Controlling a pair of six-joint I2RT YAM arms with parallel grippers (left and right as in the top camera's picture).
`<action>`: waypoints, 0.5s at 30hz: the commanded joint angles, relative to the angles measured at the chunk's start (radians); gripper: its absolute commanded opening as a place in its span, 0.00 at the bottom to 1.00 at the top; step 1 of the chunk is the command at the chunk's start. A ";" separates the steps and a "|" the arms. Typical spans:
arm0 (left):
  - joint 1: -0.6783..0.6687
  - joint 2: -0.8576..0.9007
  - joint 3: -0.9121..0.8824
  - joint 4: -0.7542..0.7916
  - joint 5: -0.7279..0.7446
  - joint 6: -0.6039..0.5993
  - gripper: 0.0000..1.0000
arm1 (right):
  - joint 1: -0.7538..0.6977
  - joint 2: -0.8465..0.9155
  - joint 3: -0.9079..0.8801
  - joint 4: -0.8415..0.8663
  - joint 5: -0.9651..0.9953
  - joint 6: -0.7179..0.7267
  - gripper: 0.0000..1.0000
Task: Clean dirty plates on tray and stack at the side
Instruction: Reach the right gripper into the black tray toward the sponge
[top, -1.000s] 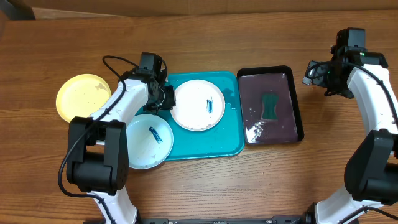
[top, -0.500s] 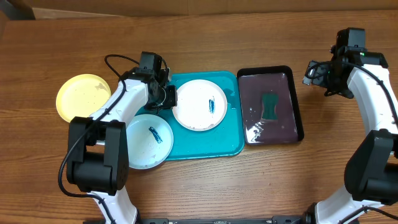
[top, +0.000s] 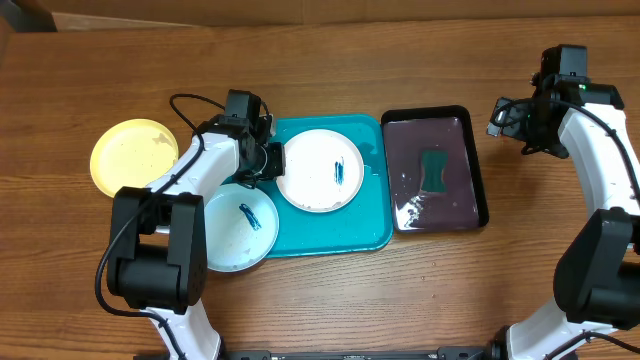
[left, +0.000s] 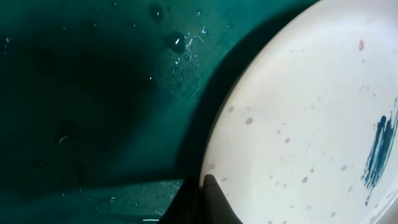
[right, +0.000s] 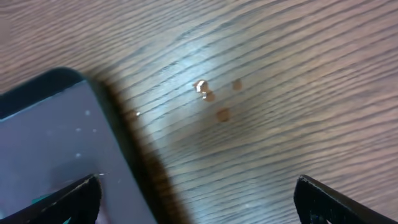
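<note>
Found the left gripper (top: 268, 158) pinched shut on the white plate (top: 320, 170), gripping its rim at nine o'clock. Saw in the left wrist view one dark fingertip (left: 210, 198) pressed against that plate's (left: 298, 112) edge, above the wet turquoise tray (left: 93, 93). Noted a blue-green smear (top: 339, 170) near the plate's centre. Saw the white plate in the twelve o'clock half of the turquoise tray (top: 372, 228). Spotted the pale blue plate (top: 236, 232), also smeared, at the tray's eight o'clock corner, overhanging the rim onto the table (top: 320, 80). Located the yellow plate (top: 133, 157) on the wood at nine o'clock of the tray, apart from it. Saw a black tray (top: 478, 170) with a purple inside just beside the turquoise one at three o'clock, a green sponge (top: 433, 170) lying in it. Found the right gripper (top: 505, 115) spread wide and holding nothing, over bare table at two o'clock of the black tray. Caught a few droplets (right: 208, 93) on the wood in the right wrist view.
</note>
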 joint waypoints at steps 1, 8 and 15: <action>-0.002 0.004 -0.012 -0.016 0.038 -0.018 0.04 | 0.000 0.002 0.016 -0.008 -0.169 0.001 1.00; -0.001 0.004 -0.012 -0.018 0.039 -0.018 0.06 | 0.008 0.002 0.014 -0.150 -0.442 0.000 0.82; -0.001 0.004 -0.012 -0.015 0.039 -0.018 0.09 | 0.094 0.002 0.014 -0.223 -0.425 -0.044 0.72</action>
